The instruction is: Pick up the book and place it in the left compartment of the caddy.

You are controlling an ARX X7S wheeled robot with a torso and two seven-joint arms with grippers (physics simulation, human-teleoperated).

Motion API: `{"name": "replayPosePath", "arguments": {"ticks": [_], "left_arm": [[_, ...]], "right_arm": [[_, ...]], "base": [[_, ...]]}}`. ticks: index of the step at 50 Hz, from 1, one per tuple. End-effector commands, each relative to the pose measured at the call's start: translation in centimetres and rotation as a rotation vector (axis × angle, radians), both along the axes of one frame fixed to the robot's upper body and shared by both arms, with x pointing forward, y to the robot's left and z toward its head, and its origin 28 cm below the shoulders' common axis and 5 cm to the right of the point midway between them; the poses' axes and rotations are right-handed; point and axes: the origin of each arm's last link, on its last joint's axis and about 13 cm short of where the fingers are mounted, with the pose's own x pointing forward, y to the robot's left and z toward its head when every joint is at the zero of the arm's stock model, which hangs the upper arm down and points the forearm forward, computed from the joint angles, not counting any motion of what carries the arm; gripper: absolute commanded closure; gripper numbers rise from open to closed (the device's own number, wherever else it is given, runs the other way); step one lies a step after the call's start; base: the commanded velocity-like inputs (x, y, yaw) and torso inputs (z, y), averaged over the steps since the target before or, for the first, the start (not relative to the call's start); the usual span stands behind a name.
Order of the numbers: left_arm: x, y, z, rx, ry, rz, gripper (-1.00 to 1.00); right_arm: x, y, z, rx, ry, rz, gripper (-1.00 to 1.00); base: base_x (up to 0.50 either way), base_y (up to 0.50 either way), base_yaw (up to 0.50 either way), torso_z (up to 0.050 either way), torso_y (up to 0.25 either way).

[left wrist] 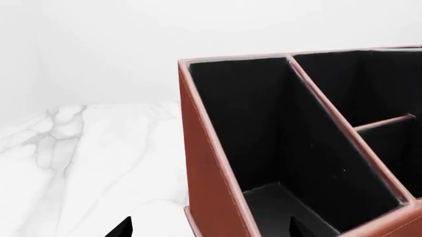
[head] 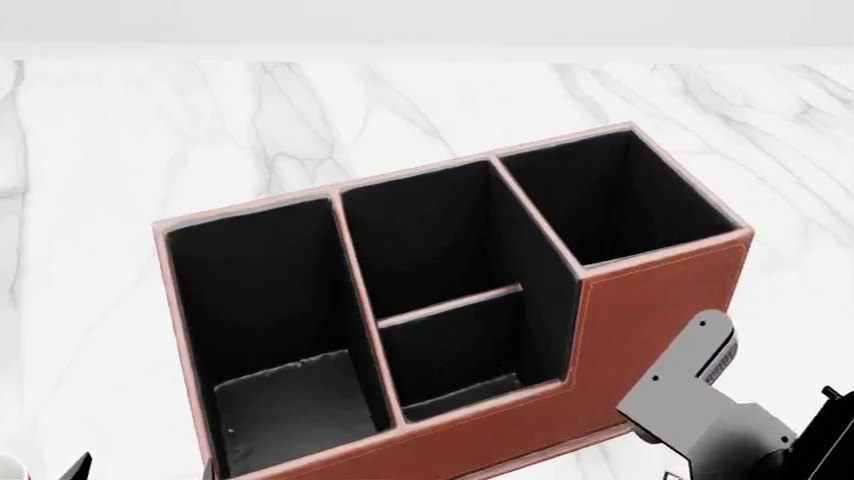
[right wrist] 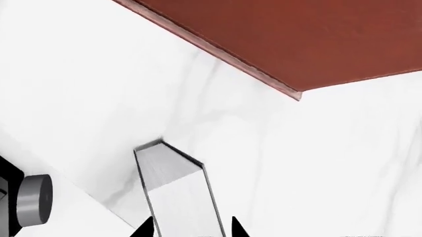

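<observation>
Reddish-brown leather-look caddy (head: 641,300) with pale pink rims and black lining is standing on the white marble tabletop (head: 134,120), turned slightly so that its right end is lying farther away. Its long, undivided left compartment (head: 267,300) is showing only a black lining and a dim grey floor. The thick black-covered book (right wrist: 175,182) is outside the caddy, near the front right corner of its base lip: in the right wrist view its white page edges are facing the camera, framed by thin dark covers. The right gripper (right wrist: 189,231) is clamping it, the jaws pressing in with one dark tip at each cover. I cannot tell whether the book is touching the tabletop. The grey right arm (head: 694,400) is reaching in at the near right. The left gripper (left wrist: 211,232) is hovering just off the caddy's near left corner, jaws spread wide and holding nothing.
</observation>
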Motion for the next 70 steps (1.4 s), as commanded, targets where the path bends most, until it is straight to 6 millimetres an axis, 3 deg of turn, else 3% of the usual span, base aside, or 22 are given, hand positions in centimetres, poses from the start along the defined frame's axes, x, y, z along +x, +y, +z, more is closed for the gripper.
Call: {"name": "replayPosePath", "arguments": {"ticks": [1,9,13,20,26,34,44,53,60,70], "left_arm": [[0.0,0.0,0.0,0.000,-0.001,0.002,-1.00],[0.0,0.0,0.0,0.000,0.000,0.002,-1.00],[0.0,0.0,0.0,0.000,0.000,0.003,-1.00],[0.0,0.0,0.0,-0.001,-0.001,0.003,-1.00],[0.0,0.0,0.0,0.000,-0.001,0.003,-1.00],[0.0,0.1,0.0,-0.001,-0.001,0.007,-1.00],[0.0,0.1,0.0,0.000,-0.001,0.008,-1.00],[0.1,0.0,0.0,0.001,0.002,0.009,-1.00],[0.1,0.0,0.0,0.001,0.003,0.011,-1.00],[0.2,0.0,0.0,0.001,0.002,0.012,-1.00]], "right_arm": [[-0.1,1.2,-0.3,0.184,0.054,-0.054,1.00],[0.5,1.7,0.6,0.351,0.040,-0.195,1.00],[1.4,2.0,1.8,0.471,-0.067,-0.254,1.00],[2.1,1.9,2.5,0.498,-0.065,-0.441,1.00],[2.0,1.9,2.7,0.503,-0.041,-0.477,1.00],[1.3,2.1,5.0,0.463,-0.059,-0.476,1.00],[-0.1,3.6,9.8,0.410,-0.090,-0.425,1.00],[-0.2,5.2,14.3,0.396,-0.119,-0.371,1.00],[0.2,6.6,16.3,0.415,-0.123,-0.311,1.00],[1.8,8.3,17.5,0.469,-0.129,-0.254,1.00]], "base": [[0.00,0.00,0.00,0.000,0.000],[0.00,0.00,0.00,0.000,0.000],[0.00,0.00,0.00,0.000,0.000],[0.00,0.00,0.00,0.000,0.000],[0.00,0.00,0.00,0.000,0.000],[0.00,0.00,0.00,0.000,0.000],[0.00,0.00,0.00,0.000,0.001],[0.00,0.00,0.00,0.000,0.001],[0.00,0.00,0.00,0.000,0.001],[0.00,0.00,0.00,0.000,0.001]]}}
